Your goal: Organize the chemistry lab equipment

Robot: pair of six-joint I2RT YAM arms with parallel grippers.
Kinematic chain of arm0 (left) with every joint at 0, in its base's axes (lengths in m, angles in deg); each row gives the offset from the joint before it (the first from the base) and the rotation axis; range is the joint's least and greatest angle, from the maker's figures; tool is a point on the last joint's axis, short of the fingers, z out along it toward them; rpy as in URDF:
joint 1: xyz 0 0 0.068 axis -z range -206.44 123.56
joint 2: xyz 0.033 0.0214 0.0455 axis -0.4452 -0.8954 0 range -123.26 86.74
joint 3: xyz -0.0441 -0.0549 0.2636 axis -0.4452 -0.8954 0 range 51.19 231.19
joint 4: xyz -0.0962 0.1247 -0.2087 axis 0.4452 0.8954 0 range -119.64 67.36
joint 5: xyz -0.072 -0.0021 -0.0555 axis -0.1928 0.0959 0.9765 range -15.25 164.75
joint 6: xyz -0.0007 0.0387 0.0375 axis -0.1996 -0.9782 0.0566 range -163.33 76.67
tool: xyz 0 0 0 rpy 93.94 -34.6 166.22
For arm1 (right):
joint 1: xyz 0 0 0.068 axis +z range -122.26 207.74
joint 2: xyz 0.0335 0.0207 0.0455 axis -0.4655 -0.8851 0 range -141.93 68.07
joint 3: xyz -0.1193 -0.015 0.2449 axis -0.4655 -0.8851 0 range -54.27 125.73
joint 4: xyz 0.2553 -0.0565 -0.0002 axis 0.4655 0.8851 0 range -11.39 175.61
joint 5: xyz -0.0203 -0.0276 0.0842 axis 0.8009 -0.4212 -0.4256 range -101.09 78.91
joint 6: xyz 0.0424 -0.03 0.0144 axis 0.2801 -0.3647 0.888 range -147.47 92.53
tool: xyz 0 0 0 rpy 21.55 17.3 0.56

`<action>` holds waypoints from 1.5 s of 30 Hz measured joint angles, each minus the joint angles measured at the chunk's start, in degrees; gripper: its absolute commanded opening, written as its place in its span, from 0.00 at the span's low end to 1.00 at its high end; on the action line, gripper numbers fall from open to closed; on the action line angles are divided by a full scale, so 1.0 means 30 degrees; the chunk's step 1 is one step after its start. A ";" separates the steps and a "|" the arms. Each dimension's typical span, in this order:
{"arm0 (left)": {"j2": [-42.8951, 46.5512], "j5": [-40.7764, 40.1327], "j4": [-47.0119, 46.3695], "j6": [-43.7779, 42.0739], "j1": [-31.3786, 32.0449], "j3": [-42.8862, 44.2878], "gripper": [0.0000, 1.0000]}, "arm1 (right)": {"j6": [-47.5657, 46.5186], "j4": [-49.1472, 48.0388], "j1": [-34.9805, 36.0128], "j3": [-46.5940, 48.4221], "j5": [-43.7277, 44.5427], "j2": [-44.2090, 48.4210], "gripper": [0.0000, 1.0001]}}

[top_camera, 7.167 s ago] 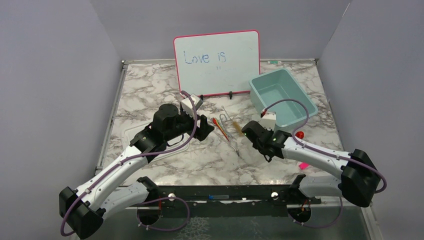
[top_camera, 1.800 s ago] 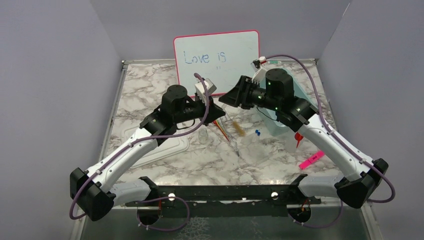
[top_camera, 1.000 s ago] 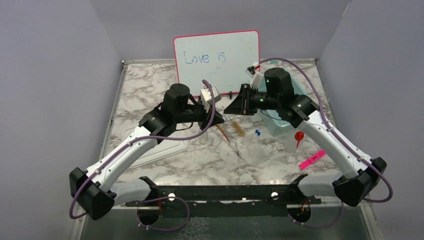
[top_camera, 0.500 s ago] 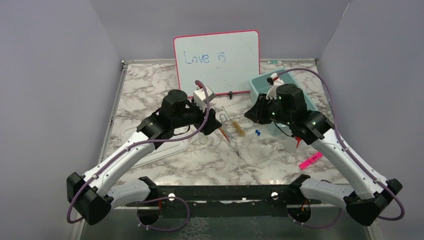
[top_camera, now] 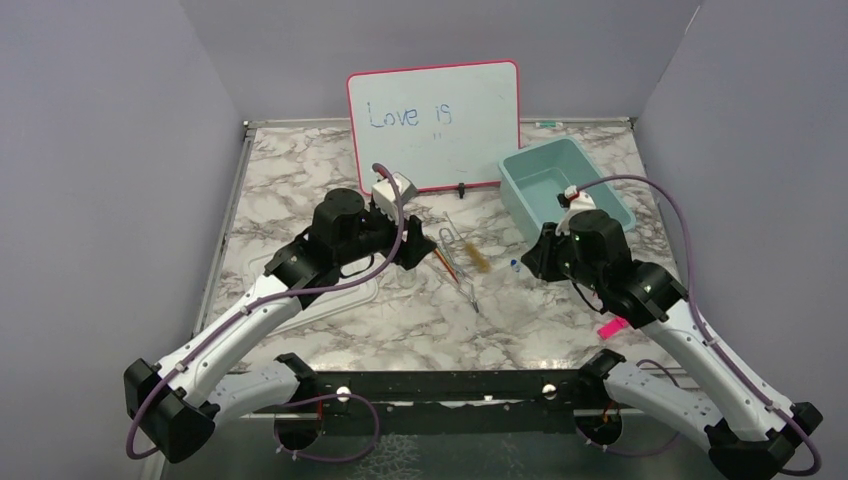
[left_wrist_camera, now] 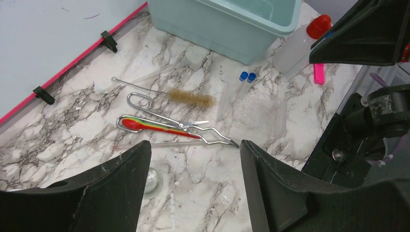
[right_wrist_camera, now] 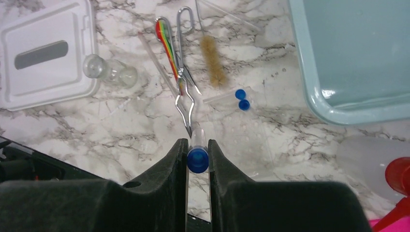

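My right gripper [right_wrist_camera: 197, 145] is shut on a clear tube with a blue cap [right_wrist_camera: 197, 159], well above the table beside the teal bin; it also shows in the top view [top_camera: 532, 262]. Ahead of it lie metal tweezers [right_wrist_camera: 184, 82], a red and rainbow stick [right_wrist_camera: 167, 41], a wire brush [right_wrist_camera: 213, 60], two blue-capped tubes [right_wrist_camera: 241, 101] and a clear beaker [right_wrist_camera: 110, 72]. My left gripper [left_wrist_camera: 194, 150] is open and empty above the marble, the beaker [left_wrist_camera: 151, 181] by its left finger. The red-capped bottle [right_wrist_camera: 399, 175] is at the right edge.
The teal bin [top_camera: 520, 205] stands at the back right, the pink-framed whiteboard [top_camera: 435, 125] behind. A white lid [right_wrist_camera: 46, 53] lies on the left. A clear plastic rack [left_wrist_camera: 256, 116] lies by the tubes. A pink marker [top_camera: 610, 327] lies near my right arm.
My right arm has risen to well above the table by the bin. My left gripper has hardly moved.
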State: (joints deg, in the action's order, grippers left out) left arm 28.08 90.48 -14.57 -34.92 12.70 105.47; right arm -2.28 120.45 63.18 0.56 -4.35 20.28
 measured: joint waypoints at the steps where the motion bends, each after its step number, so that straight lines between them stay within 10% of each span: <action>1: 0.0058 -0.0080 -0.0051 0.0000 0.0000 0.0000 0.70 | 0.0117 0.0007 0.0000 -0.0364 0.0138 0.0219 0.11; 25: 0.0321 -0.0423 -0.0291 0.0022 0.0000 -0.0197 0.71 | 0.4328 0.0087 0.0255 -0.3257 0.4116 -0.1297 0.08; 45: 0.0219 -0.0612 -0.0291 -0.0029 0.0000 -0.0248 0.71 | 1.1038 0.1158 0.5166 -0.4167 1.1686 -0.4226 0.08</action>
State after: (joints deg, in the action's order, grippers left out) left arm 28.74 88.64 -15.44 -35.01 12.70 104.73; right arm 30.83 123.93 78.68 -11.95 30.71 7.60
